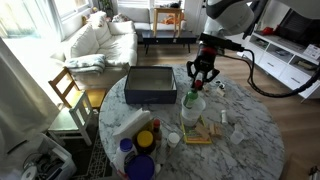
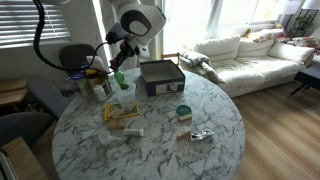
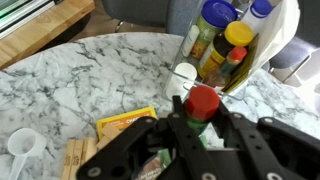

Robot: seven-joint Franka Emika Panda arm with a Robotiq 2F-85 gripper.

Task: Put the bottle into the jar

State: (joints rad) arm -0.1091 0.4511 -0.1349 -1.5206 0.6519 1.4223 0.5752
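Bottle [image 3: 203, 102] poised at jar [image 1: 192, 112] mouth

Insertion step, I judge. Tool [image 1: 201, 82] hangs above the jar on the worktop [image 1: 245, 125], fingers flanking the bottle's red cap; clamped, I judge. Green body seems partly inside. Next: lower straight, let go, lift clear.

Landmark: jar [image 1: 193, 113].
- Over its mouth: gripper [image 1: 198, 86] clamped on red-capped bottle [image 3: 203, 100].
- Sofa side: dark box [image 1: 150, 85], near.
- Yellow packet [image 1: 198, 134] just beside.
- Bag of condiment bottles [image 3: 235, 45] near.
- Away from bag: open marble table [image 2: 150, 160].

Marble table [image 1: 250, 135], dark box [image 1: 150, 85], white sofa [image 2: 250, 55], wooden chair [image 1: 65, 88], purple-lidded containers [image 1: 140, 165]
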